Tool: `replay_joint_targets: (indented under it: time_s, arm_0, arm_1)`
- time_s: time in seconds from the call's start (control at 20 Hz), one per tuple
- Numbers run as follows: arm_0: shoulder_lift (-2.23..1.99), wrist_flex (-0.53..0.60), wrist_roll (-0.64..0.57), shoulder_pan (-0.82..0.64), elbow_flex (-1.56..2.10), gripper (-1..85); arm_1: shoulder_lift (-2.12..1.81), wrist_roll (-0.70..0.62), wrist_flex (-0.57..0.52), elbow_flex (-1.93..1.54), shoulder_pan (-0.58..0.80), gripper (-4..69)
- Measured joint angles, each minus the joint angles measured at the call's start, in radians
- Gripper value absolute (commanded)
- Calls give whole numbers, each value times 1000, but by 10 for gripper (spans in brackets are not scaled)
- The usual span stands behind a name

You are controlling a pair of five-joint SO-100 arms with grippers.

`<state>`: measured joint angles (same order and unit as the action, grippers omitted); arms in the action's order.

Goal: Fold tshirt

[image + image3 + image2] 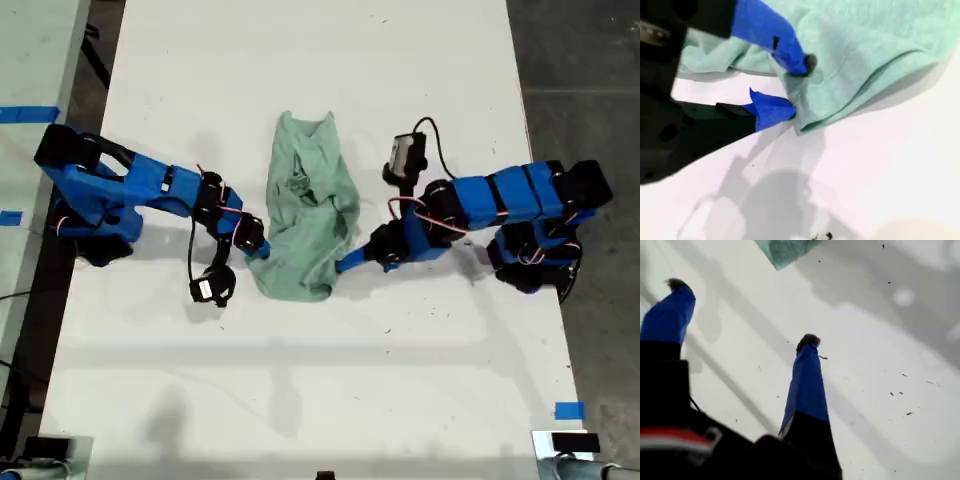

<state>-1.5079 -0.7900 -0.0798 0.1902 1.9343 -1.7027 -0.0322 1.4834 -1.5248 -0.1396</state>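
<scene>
The pale mint-green tshirt (310,215) lies bunched in a long, narrow heap at the middle of the white table (320,380). My second gripper (260,250) reaches in from the exterior view's left. It is shut on the tshirt's (865,40) lower edge, with cloth pinched between its blue fingertips (799,85). My first gripper (348,265) comes from the exterior view's right and stands open just off the cloth. Nothing is between its spread fingers (742,312); only a corner of the tshirt (785,250) shows ahead of them.
Both arm bases stand on the table, one at the exterior view's left (90,195) and one at its right (540,225). Blue tape marks (568,410) sit near the table's edges. Dark floor (590,60) lies beyond the table on the exterior view's right.
</scene>
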Motion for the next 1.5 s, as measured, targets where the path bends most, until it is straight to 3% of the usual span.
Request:
replay_joint_targets:
  time_s: [0.2, 0.5, 0.65, 0.95, 1.0, 1.15, 1.2, 1.5]
  arm_0:
    - [-17, -51, 21, 14, -2, 0]
    - [-146, -396, 18, 14, -218, 0]
    - [-138, -483, -11, 14, -380, 0]
    - [209, -529, -140, 9, -822, 7]
    - [295, -531, -160, 8, -904, 36]
    - [462, -497, -190, 5, -1020, 246]
    - [494, -483, -190, 5, -1029, 271]
    - [597, -472, -178, 5, -1034, 276]
  arm_1:
    - [0, 0, -26, -17, 2, 366]
    - [0, 2, -51, -46, 2, 367]
    - [0, 2, -64, -72, 2, 367]
    - [0, -6, -83, -92, 5, 367]
    - [-2, -12, -83, -101, 5, 367]
    - [-28, -11, -83, -126, 8, 367]
    - [-38, -11, -83, -130, 8, 367]
    - [-40, -9, -83, -140, 8, 367]
